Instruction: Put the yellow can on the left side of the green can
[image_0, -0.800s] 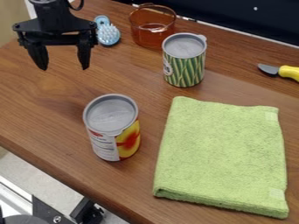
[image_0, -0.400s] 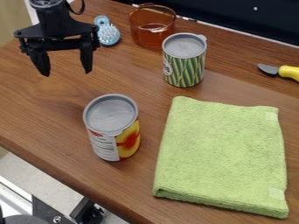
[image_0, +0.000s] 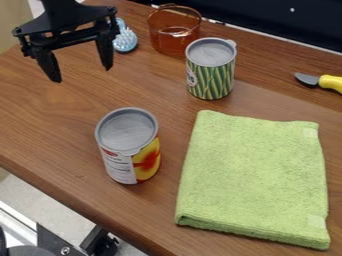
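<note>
So the gripper (image_0: 83, 74) is up at the upper left, fingers spread wide with nothing between them, and the arm above it gets chopped off by the top edge. It also covers part of the light blue brush (image_0: 125, 41), mostly the handle end. Over on the right, the yellow handle of the knife (image_0: 330, 83) runs out of view. There's some black hardware (image_0: 100, 243) at the bottom left, cut off too, and I can't really tell what it is.

The yellow can (image_0: 148, 159) stands upright on the wooden table (image_0: 63, 132), left of the folded green towel (image_0: 254, 175) and not touching it. It's got a grey top, a white panel with small print, and a yellow side with a red-orange patch. The green can (image_0: 212, 80) is upright farther back, with a green and yellowish pattern, near the amber glass cup (image_0: 175, 35).
</note>
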